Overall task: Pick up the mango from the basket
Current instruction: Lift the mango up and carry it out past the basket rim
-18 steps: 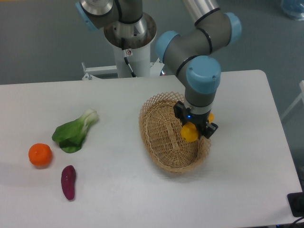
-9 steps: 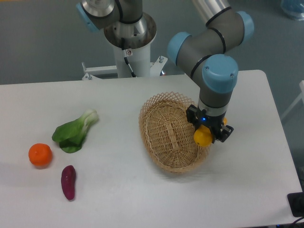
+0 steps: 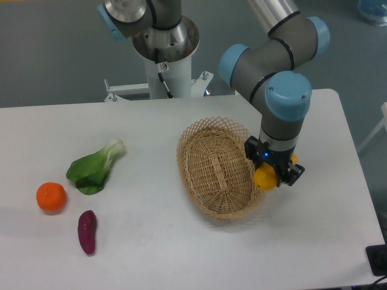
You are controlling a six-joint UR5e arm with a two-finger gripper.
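Observation:
The yellow mango (image 3: 265, 178) is held in my gripper (image 3: 270, 175), whose jaws are shut on it. Only its lower end and a bit behind the fingers show; the rest is hidden by the gripper. It hangs over the right rim of the tan wicker basket (image 3: 208, 166), which sits at the middle right of the white table. The inside of the basket shows no other fruit.
A green bok choy (image 3: 94, 166), a round orange fruit (image 3: 51, 197) and a dark purple oblong vegetable (image 3: 87, 232) lie on the left side of the table. The arm's base column (image 3: 164, 51) stands behind the table. The table's right edge is close to the gripper.
My gripper has carried the mango to the right, from over the basket's inner right side to over and just past its right rim. The other objects have not moved.

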